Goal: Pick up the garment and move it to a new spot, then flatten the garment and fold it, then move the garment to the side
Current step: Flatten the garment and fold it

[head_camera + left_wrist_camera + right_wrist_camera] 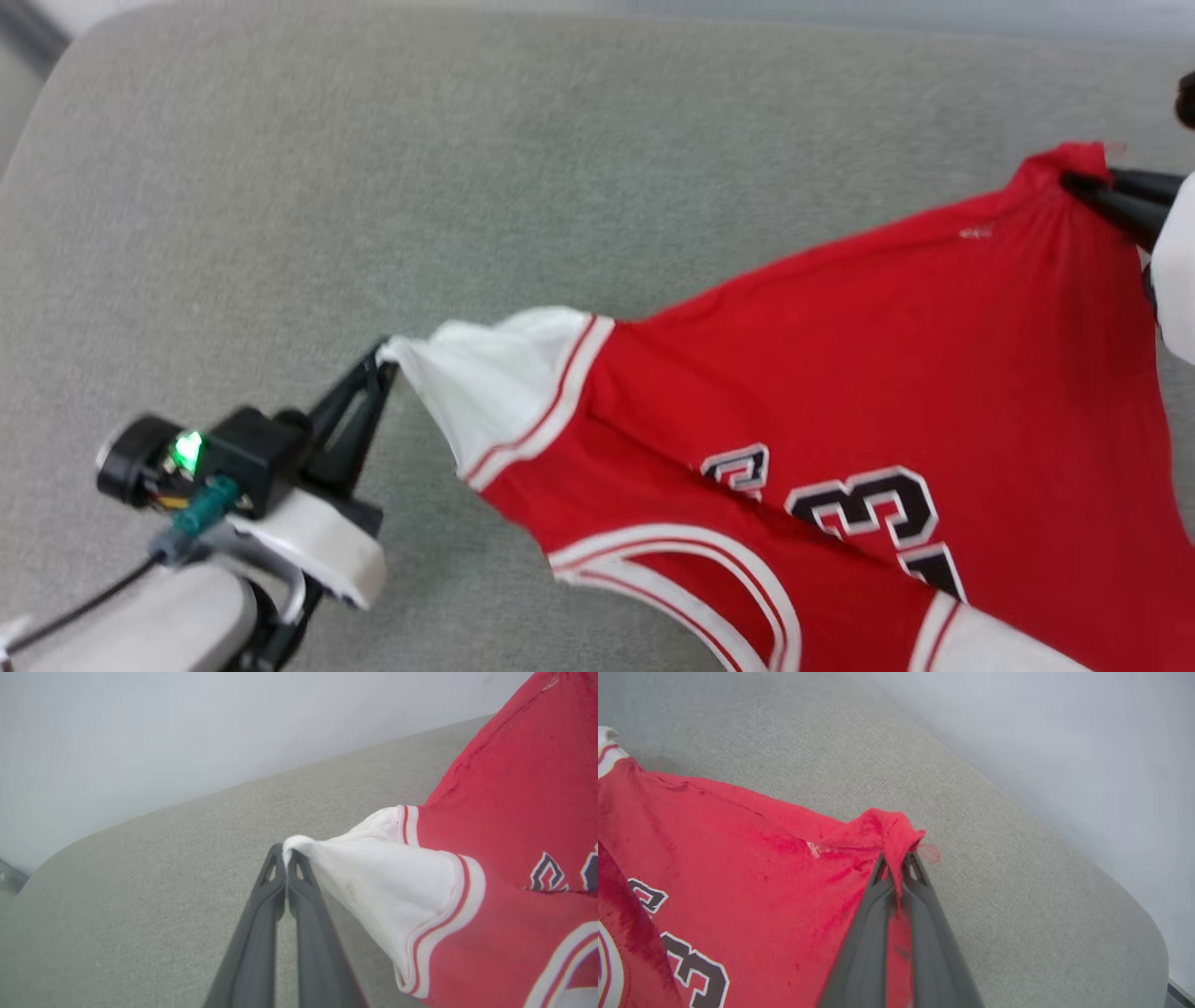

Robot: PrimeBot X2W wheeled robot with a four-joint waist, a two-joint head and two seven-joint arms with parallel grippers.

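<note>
**A:** What carries everything here?

**B:** A wide grey woven-fabric surface (pixel 280 187) with rounded corners. A pale wall (pixel 140 742) rises behind it.

**A:** And where is the shirt?

**B:** The soft red jersey-style garment (pixel 934 373) with white short sleeves is strung between both tools over the right half of the surface. Its printed side faces the head camera. Its lower part runs off the bottom of the head view, so I cannot tell how much of it rests on the fabric.

**A:** Why hold it like that?

**B:** I judge that two grips set well apart pull one edge straight, so the cloth opens out instead of bunching. That would leave it ready to be laid at a new spot and flattened.

**A:** How are the grips themselves?

**B:** The left tool (pixel 385 355) has its long dark fingers pressed together on the very tip of the white sleeve (pixel 495 383), the one with striped trim. The right tool (pixel 1078 185) is clamped on a bunched red corner (pixel 892 826).

**A:** Is anything in the way?

**B:** I see nothing else lying near the shirt. The likeliest hindrance is the cloth itself. The sleeve pinch is thin and could slip, and a fold already creases the black white-edged numerals (pixel 868 504).
</note>
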